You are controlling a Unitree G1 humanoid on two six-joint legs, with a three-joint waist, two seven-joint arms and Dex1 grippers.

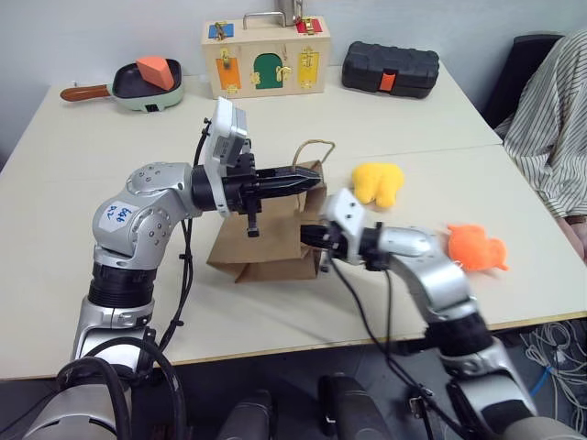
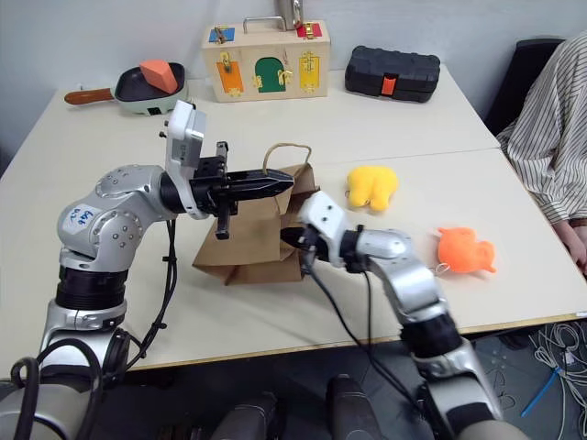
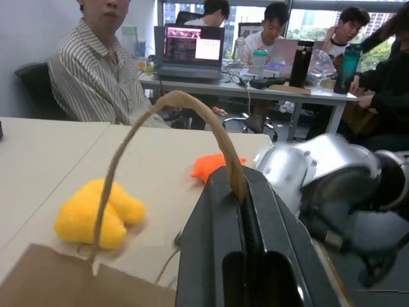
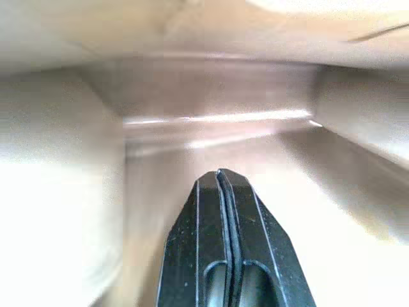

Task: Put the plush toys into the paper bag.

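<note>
The brown paper bag [image 1: 261, 240] stands tilted in the middle of the table, one cord handle [image 1: 313, 149] rising above it. My left gripper [image 1: 315, 179] is level at the bag's top edge and shut on a handle [image 3: 167, 101], which runs into its closed fingers. My right gripper [image 4: 220, 174] is shut with nothing in it, its tips inside the bag's mouth with brown paper walls all around; from the head it sits at the bag's right side [image 1: 310, 236]. The yellow plush toy [image 1: 378, 183] lies right of the bag. The orange plush toy [image 1: 475, 247] lies farther right, near the table's front edge.
At the back of the table are a pan holding an orange wedge block [image 1: 151, 73], a wooden latch box [image 1: 266, 57] and a black case [image 1: 390, 69]. A person in a striped shirt [image 1: 555, 119] sits at the table's right side.
</note>
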